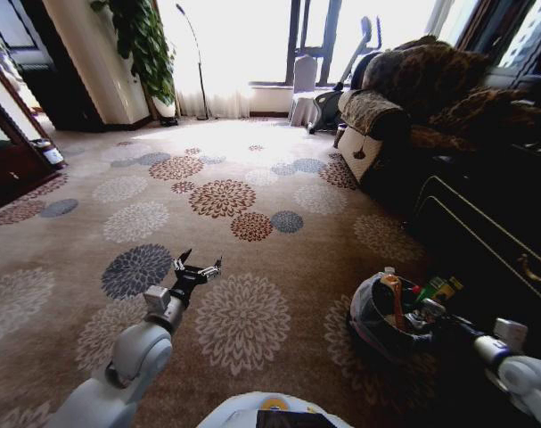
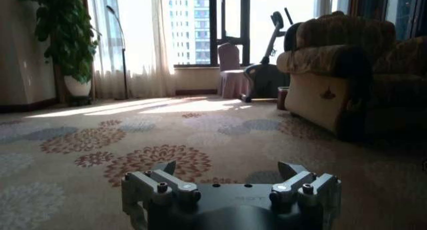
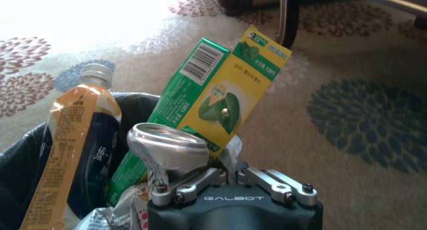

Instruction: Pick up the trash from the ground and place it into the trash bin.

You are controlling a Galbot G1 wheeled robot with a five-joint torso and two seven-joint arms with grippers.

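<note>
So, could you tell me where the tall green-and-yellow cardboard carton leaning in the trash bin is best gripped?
Grip the green-and-yellow cardboard carton across its flat faces near the upper end, coming from above: it leans tilted out of the bin, top exposed, lower half crowded by the can.

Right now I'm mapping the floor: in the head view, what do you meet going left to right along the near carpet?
Left gripper, open over bare carpet → trash bin → bottle standing in it → green carton → right gripper at the bin.

A home living room: floral carpet (image 1: 252,267), sofa (image 1: 413,98), potted plant (image 1: 145,45).
</note>
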